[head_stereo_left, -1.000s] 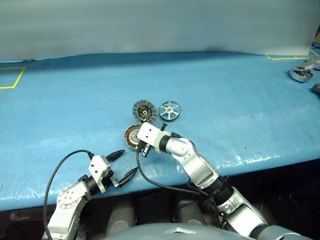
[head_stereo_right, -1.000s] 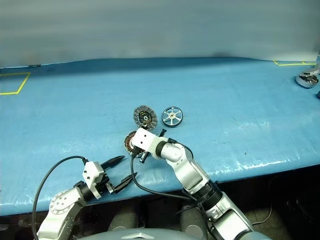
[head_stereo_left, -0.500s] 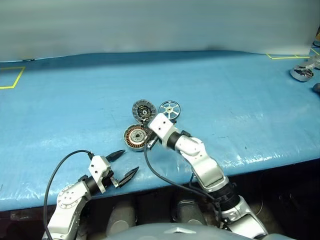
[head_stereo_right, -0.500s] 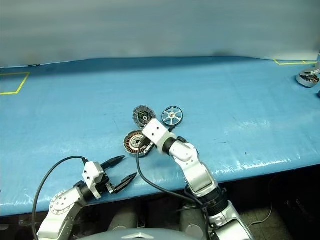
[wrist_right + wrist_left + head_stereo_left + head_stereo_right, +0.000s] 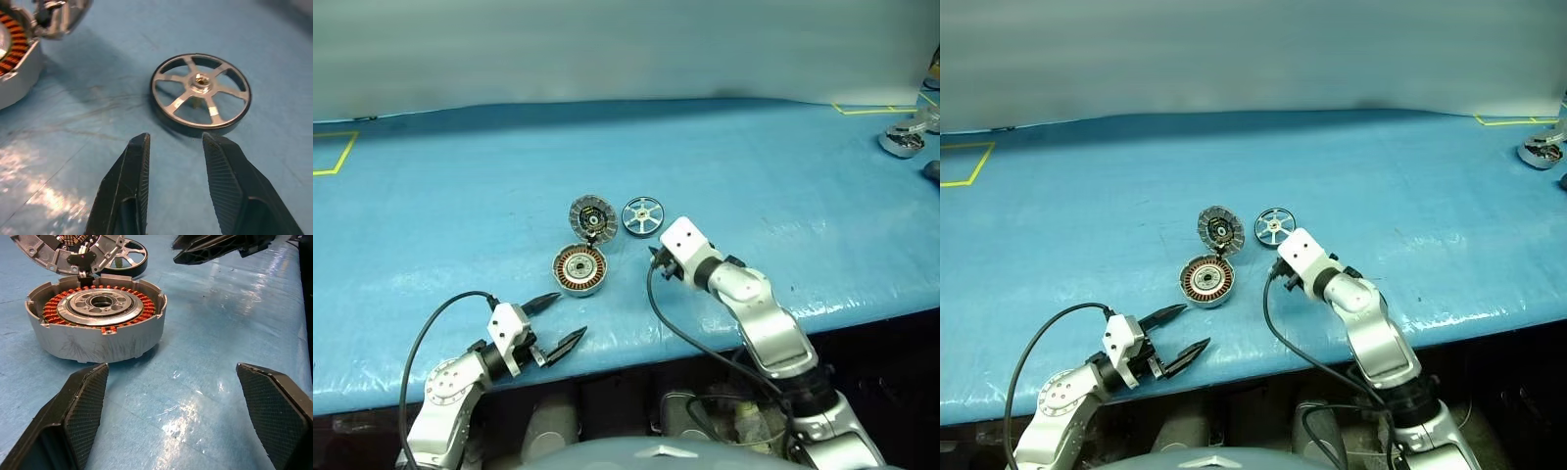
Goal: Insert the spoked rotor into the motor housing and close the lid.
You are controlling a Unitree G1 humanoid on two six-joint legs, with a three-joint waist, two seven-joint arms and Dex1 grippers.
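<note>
Silver-grey jointed arms with black collars, white wrist blocks, left hand (image 5: pixel 555 319) and right hand (image 5: pixel 173 161) with black ribbed fingers (image 5: pixel 88 404), looping black cables

On the blue surface (image 5: pixel 1410 186) the motor housing (image 5: pixel 1208 281) lies with its copper windings bared, the lid (image 5: pixel 1221 227) just beyond it, the spoked rotor (image 5: pixel 1275 225) beyond and right of it, the right tool (image 5: pixel 1280 277) to its right, and the left tool (image 5: pixel 1187 333), fingers spread, nearer than it.
</note>
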